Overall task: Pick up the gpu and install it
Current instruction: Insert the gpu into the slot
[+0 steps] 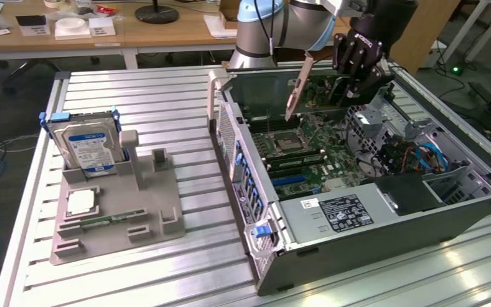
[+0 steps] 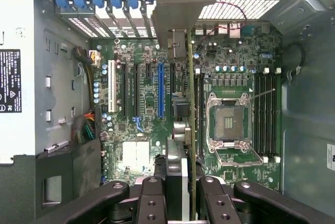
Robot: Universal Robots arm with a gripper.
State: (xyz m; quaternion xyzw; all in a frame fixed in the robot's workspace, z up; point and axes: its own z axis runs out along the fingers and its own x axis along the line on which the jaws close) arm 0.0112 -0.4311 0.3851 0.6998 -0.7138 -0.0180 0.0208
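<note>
The black robot gripper (image 1: pixel 354 86) pinches the thin green GPU card (image 1: pixel 318 93), metal bracket on one end. It hangs edge-down over the open grey computer case (image 1: pixel 228 128), at 1 o'clock in the exterior view. Pickup looks done and installation is in hand. Seating would call for lining its edge up with the long blue slot (image 2: pixel 161 90).

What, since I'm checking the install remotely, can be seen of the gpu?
The gpu is a thin green circuit card with a silvery metal end bracket and a dark block on one face. It stands on edge, clamped in the gripper, above the motherboard inside the open computer case. It looks not yet seated in a slot, and only the gripper appears to touch it.
</note>
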